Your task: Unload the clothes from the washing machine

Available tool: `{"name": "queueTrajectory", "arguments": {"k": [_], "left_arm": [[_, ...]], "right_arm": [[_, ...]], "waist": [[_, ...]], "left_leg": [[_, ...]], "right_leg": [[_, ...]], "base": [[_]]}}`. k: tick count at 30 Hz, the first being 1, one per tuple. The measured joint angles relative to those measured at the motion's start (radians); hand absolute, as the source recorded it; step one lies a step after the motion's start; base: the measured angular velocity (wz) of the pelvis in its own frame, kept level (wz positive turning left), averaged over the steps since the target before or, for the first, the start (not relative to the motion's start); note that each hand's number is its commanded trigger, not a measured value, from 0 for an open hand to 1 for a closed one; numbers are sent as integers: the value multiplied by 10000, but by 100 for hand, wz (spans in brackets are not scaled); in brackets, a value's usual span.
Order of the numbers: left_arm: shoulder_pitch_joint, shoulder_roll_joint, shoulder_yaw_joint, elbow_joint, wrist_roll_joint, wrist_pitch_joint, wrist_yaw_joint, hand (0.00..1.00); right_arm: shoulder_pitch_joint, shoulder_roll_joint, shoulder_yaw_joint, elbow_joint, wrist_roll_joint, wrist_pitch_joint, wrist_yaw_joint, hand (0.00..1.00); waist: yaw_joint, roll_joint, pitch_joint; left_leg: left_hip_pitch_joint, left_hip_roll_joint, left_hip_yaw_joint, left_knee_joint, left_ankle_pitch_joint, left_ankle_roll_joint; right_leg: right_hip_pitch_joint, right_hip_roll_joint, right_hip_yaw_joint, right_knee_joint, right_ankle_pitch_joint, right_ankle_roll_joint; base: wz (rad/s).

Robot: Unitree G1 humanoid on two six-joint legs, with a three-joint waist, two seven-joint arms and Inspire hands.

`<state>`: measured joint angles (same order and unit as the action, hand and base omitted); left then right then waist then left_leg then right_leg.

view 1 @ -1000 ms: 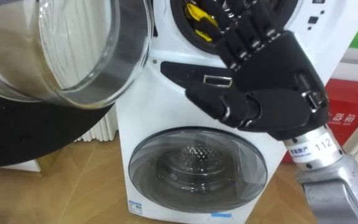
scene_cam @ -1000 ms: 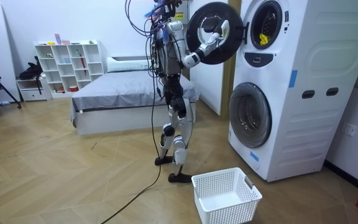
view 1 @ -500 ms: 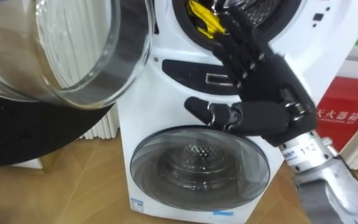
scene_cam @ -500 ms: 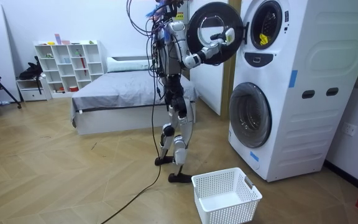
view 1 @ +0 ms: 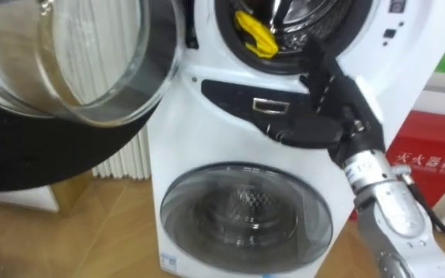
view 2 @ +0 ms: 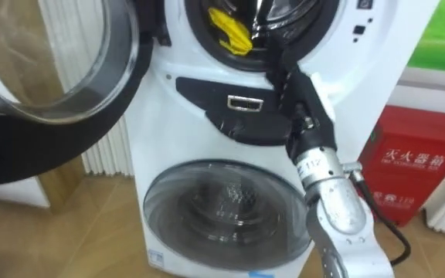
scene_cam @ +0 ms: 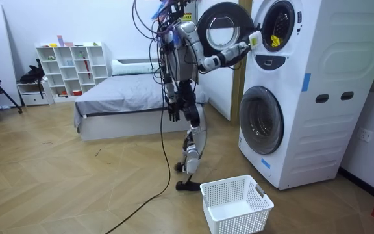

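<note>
A yellow garment (view 1: 255,32) (view 2: 229,29) lies inside the upper drum of the stacked white washing machine (view 1: 230,116), whose round glass door (view 1: 76,62) hangs open at the left. My right hand (view 1: 327,100) (view 2: 298,93) is black and open. Its straight fingers reach up to the lower right rim of the drum opening, just right of the garment and holding nothing. In the room view I stand facing the machine with the right hand (scene_cam: 252,42) stretched to the drum and the yellow garment (scene_cam: 274,41) just beyond it. My left hand (scene_cam: 172,115) hangs by my side.
The lower machine's glass door (view 1: 242,212) is closed. A white laundry basket (scene_cam: 236,205) sits on the wood floor in front of the machine. A red box (view 1: 423,162) stands to the right and a white radiator (view 1: 122,158) to the left. A bed (scene_cam: 128,97) lies behind me.
My right hand has moved away from the camera and down to the upper drum's rim. In the room view I have stepped and leaned closer to the machine.
</note>
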<state>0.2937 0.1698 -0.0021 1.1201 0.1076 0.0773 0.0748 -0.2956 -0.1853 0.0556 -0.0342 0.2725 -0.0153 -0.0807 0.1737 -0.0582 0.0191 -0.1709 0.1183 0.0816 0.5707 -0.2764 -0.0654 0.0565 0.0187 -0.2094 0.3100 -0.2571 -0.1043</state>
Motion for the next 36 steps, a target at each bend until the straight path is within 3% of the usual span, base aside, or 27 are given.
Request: {"name": "queueTrajectory", "arguments": {"k": [1,2,3,4,5,7,8,9,10,12,13,14,16,18,20,22,24,25,26,28,30,31,34,36], "left_arm": [[94,1,17,1,163,64,-45,0],[206,14,117,-2,297,96,-86,0],[264,17,165,-2,373,99,-112,0],[309,16,169,-6,406,99,-194,0],[280,14,171,-23,391,84,-254,0],[202,12,180,-20,352,54,-367,0],[81,12,184,-22,322,29,-429,0],[22,11,192,-26,325,5,-451,0],[-64,11,210,-23,344,-44,-468,0],[-234,41,291,-23,326,-11,-479,0],[-341,110,338,-27,325,-4,-470,0],[-615,145,329,-22,327,5,-453,0],[-878,144,333,-15,343,33,-439,0],[-1156,145,332,-10,325,60,-393,0],[-1497,147,332,-125,304,73,-349,0],[-1549,152,324,-310,107,48,-320,0],[-1534,233,160,-325,132,41,-219,0],[-1515,359,114,-370,129,7,-207,0],[-1511,471,131,-364,151,-9,-190,0],[-1412,534,194,-285,221,-56,-188,0],[-1382,511,180,-219,365,-65,-189,0],[-1328,466,157,-173,405,-66,-182,0],[-1115,428,139,-143,411,-102,-182,0],[-964,419,169,-20,404,-88,-182,0]], "right_arm": [[-69,-32,1,0,-37,-5,-113,0],[-84,-36,25,24,-55,-16,-126,0],[-83,-40,39,41,-57,-16,-126,0],[-81,-107,39,39,-53,-50,-169,0],[-78,-186,58,32,-54,-83,-267,0],[-80,-293,104,21,-56,-83,-319,0],[-76,-314,104,22,-63,-84,-328,0],[-78,-315,99,17,-54,-87,-329,0],[68,-281,118,-172,-123,-299,-375,0],[93,-366,137,-206,-137,-427,-347,0],[95,-493,81,-205,-145,-511,-426,0],[105,-545,7,-224,-144,-629,-624,0],[162,-535,-57,-226,-171,-715,-830,0],[273,-550,-165,-232,-290,-746,-916,0],[290,-544,-466,-233,-353,-744,-1217,0],[406,-544,-814,-234,-362,-749,-1467,0],[825,-540,-1101,-233,-299,-822,-1511,0],[1064,-527,-1291,-235,-216,-844,-1506,0],[1116,-530,-1422,-235,-243,-829,-1486,0],[1122,-571,-1492,-240,-399,-766,-1455,0],[1124,-570,-1543,-239,-401,-699,-1467,0],[1166,-572,-1520,-231,-403,-674,-1465,0],[1168,-563,-1449,-257,-446,-618,-1458,0],[1116,-513,-1380,-374,-490,-555,-1481,0]], "waist": [[72,11,1],[171,-13,0],[153,-37,-13],[59,-53,-55],[-59,-115,-99],[-68,-206,-139],[-128,-209,-145],[-189,-188,-133],[-288,-111,-71],[-479,4,-55],[-657,5,-90],[-794,-15,-84],[-905,-50,-62],[-1034,-61,-62],[-1185,-71,-59],[-1183,-75,-64],[-1200,25,-88],[-1249,116,-80],[-1312,117,-81],[-1440,102,-87],[-1457,74,-86],[-1511,38,-117],[-1405,127,-128],[-1298,110,-131]], "left_leg": [[-380,-160,8,-884,299,24],[-582,-225,-19,-1526,1043,175],[-606,-256,-36,-1819,1376,210],[-519,-264,7,-2178,1967,252],[-382,-360,71,-2385,2315,461],[-272,-497,297,-2306,2220,534],[-235,-600,305,-2180,2003,557],[-225,-626,330,-2098,1902,575],[-177,-641,492,-1865,1713,627],[-263,-762,600,-1543,1388,678],[-196,-867,657,-1585,1220,734],[63,-1024,681,-1763,1180,774],[373,-1247,867,-1935,1114,920],[655,-1454,1037,-2102,979,1106],[875,-1683,1113,-2108,686,1339],[1188,-1839,1069,-2237,574,1511],[1653,-1823,861,-2508,499,1624],[1792,-1711,670,-2650,474,1657],[1784,-1564,656,-2733,483,1672],[1786,-1487,636,-2790,509,1702],[1842,-1534,648,-2795,494,1718],[1960,-1602,571,-2828,484,1717],[2054,-1491,545,-2987,521,1624],[1978,-1419,615,-3056,576,1541]], "right_leg": [[27,3,-6,-11,-80,-13],[175,-2,72,-61,-165,23],[270,-5,117,-118,-188,47],[425,-8,142,-229,-221,152],[488,-43,213,-328,-278,251],[558,-257,262,-422,-327,343],[732,-340,276,-546,-348,398],[793,-379,283,-560,-364,439],[921,-477,318,-549,-400,504],[1122,-579,483,-524,-457,606],[1147,-689,428,-428,-569,797],[1077,-893,392,-81,-690,1006],[969,-1238,358,597,-824,1243],[663,-1603,72,1745,-855,1299],[89,-2079,54,3372,-715,1524],[-98,-2294,43,4048,-396,1789],[-74,-2179,74,4270,202,1773],[-103,-1915,185,4098,118,1704],[-363,-1612,234,3523,-349,1610],[-778,-1205,272,2362,-555,1544],[-883,-870,536,773,-26,1439],[-901,-784,567,373,746,1115],[-699,-610,576,-217,885,1147],[-768,-526,585,-369,994,1029]], "base": [[-32],[-35],[-23],[0],[4],[-11],[-11],[-5],[-19],[-17],[13],[19],[-7],[-8],[12],[5],[2],[0],[3],[2],[10],[14],[1],[-18]]}}
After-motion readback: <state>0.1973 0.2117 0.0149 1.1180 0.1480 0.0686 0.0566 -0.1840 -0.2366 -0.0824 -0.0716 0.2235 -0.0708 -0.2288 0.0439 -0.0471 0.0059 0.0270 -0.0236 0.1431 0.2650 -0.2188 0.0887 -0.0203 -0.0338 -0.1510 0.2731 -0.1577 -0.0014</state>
